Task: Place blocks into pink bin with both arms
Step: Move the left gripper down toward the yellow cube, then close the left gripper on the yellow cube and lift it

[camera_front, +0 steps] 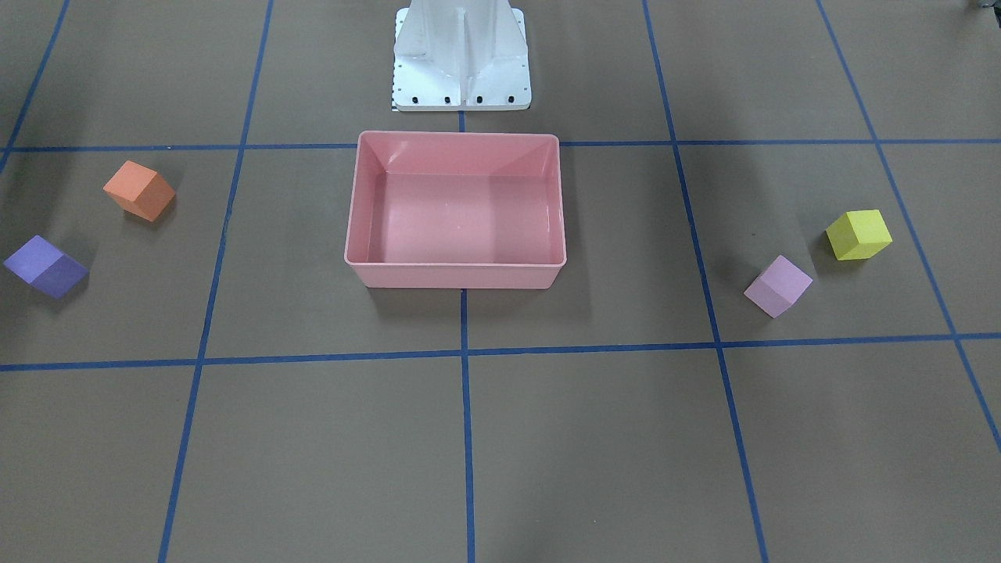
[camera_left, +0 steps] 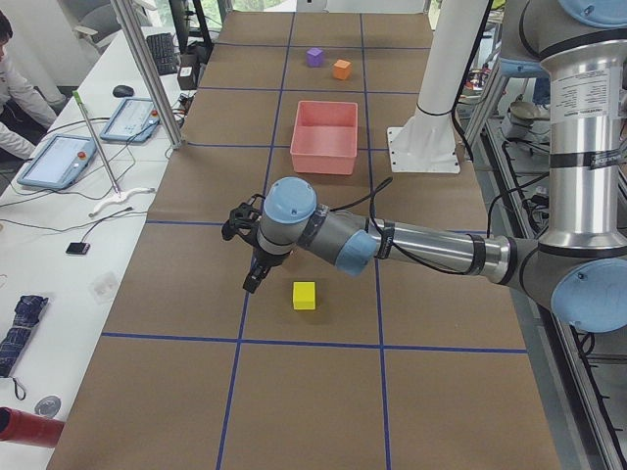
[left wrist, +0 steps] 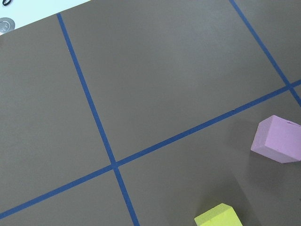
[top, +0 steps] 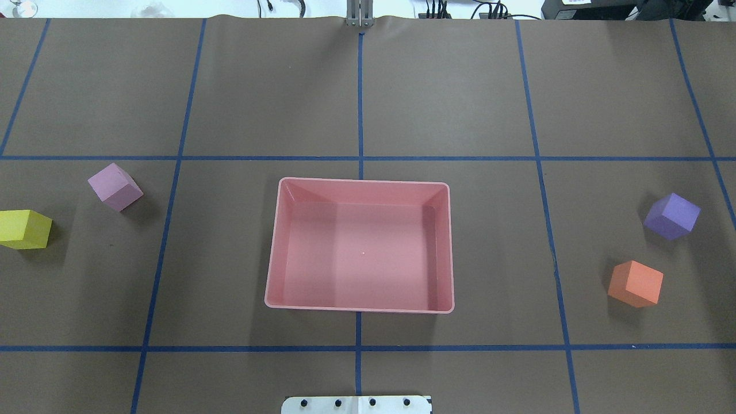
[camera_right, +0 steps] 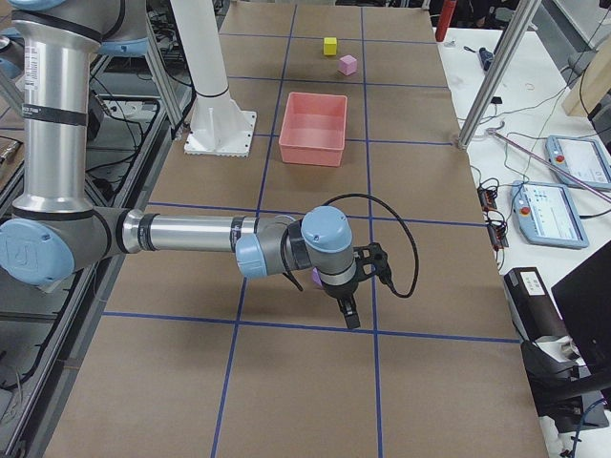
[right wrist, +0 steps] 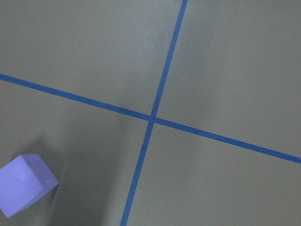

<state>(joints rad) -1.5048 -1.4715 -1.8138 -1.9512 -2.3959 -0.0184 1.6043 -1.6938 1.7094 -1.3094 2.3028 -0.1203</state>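
Note:
The pink bin (camera_front: 453, 277) (top: 359, 309) sits empty at the table's middle. The orange block (camera_front: 139, 190) (top: 635, 283) and the dark purple block (camera_front: 45, 267) (top: 671, 216) lie on the robot's right side. The yellow block (camera_front: 859, 234) (top: 23, 229) and the pale pink-lilac block (camera_front: 777, 285) (top: 115, 187) lie on its left side. My left gripper (camera_left: 251, 282) hangs high above the table. My right gripper (camera_right: 348, 315) hangs near the purple block (camera_right: 316, 278), which the arm partly hides. Both grippers are open.
The white pedestal base (camera_front: 461, 78) (top: 356, 405) stands just behind the bin on the robot's side. Operator benches with tablets (camera_left: 57, 162) (camera_right: 573, 162) and metal posts line the table's far long edge. Blue tape lines grid the brown table cover.

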